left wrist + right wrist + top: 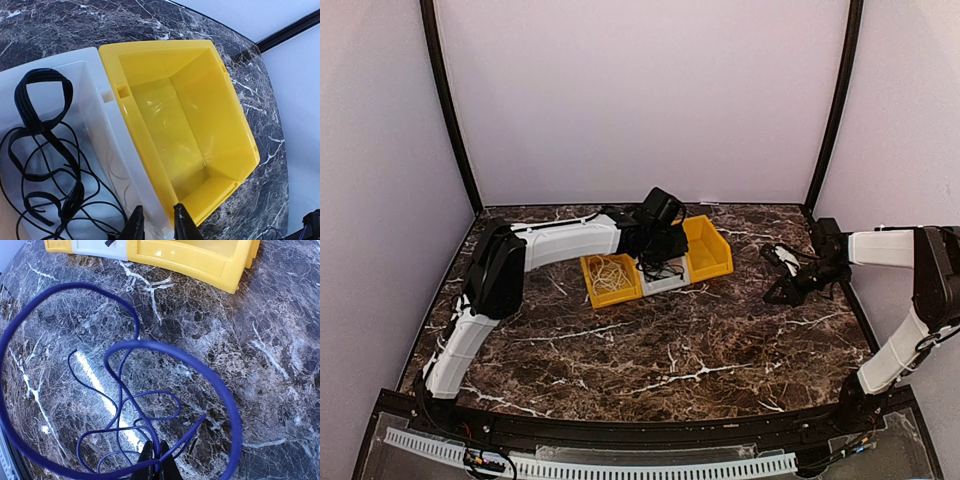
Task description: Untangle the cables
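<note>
Top view: three bins in a row at centre of the desk (pixel 670 350). The left yellow bin (pixel 588 280) holds the white cable (pixel 610 275), loosely coiled. The white bin (pixel 92 100) in the middle holds the black cable (pixel 47 134), lying in loose overlapping loops across its floor in the left of the left wrist view. The right yellow bin (pixel 235 130) touches the white bin's side. The left gripper (pixel 158 215) hangs over the white bin's wall next to that yellow bin, at the bottom edge of the wrist frame; its fingers are a little apart and nothing shows between them. I cannot tell whether they touch the wall. The right gripper (pixel 154 455) sits at the bottom centre of its wrist frame and right of centre in the top view, well apart from the bins. Its fingers are closed on the blue cable (pixel 165 346). This cable spreads in two wide loops and several smaller ones over the desk, with some strands crossing near the fingertips.
</note>
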Available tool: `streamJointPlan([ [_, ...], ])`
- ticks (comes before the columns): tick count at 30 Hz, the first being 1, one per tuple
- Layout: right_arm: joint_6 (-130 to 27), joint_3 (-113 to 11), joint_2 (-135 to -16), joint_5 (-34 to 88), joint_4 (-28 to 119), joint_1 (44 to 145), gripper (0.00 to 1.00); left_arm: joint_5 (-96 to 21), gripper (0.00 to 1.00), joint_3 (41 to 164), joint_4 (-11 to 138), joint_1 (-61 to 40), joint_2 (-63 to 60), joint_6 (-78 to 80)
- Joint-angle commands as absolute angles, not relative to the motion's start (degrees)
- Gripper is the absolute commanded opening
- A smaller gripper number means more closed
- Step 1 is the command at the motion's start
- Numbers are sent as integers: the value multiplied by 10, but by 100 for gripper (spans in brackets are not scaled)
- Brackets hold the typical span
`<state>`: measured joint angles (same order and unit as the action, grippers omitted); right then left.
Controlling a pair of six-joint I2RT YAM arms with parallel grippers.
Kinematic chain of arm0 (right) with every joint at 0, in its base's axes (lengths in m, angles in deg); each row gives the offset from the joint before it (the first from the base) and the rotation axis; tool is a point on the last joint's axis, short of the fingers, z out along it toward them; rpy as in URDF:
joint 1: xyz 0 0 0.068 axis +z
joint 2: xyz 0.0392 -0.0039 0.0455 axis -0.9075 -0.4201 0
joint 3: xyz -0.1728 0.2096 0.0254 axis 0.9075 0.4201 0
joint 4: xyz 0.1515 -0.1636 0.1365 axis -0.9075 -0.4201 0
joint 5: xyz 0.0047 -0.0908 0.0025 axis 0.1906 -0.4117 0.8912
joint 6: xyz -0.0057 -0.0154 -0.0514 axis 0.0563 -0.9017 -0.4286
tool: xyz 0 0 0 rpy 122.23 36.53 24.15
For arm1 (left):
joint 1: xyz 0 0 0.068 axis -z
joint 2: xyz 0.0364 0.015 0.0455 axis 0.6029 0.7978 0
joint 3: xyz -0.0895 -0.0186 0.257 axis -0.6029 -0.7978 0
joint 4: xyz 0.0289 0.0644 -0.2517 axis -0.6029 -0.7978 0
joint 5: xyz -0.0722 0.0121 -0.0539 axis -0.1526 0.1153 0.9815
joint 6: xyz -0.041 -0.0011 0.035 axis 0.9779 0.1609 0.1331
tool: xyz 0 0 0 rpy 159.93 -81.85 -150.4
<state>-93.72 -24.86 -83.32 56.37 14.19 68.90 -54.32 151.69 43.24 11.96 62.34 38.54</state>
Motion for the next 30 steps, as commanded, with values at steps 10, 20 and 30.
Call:
streamJointPlan([
  [10, -978, -246, -796, 577, 111, 718, 5, -508, 11, 1420, 381, 123, 557, 347],
  [20, -1011, -307, -781, 554, 22, 736, 39, -485, 20, 1291, 459, 125, 465, 315],
  [30, -1019, -349, -811, 558, -1, 740, 39, -423, 38, 1268, 602, 133, 418, 247],
])
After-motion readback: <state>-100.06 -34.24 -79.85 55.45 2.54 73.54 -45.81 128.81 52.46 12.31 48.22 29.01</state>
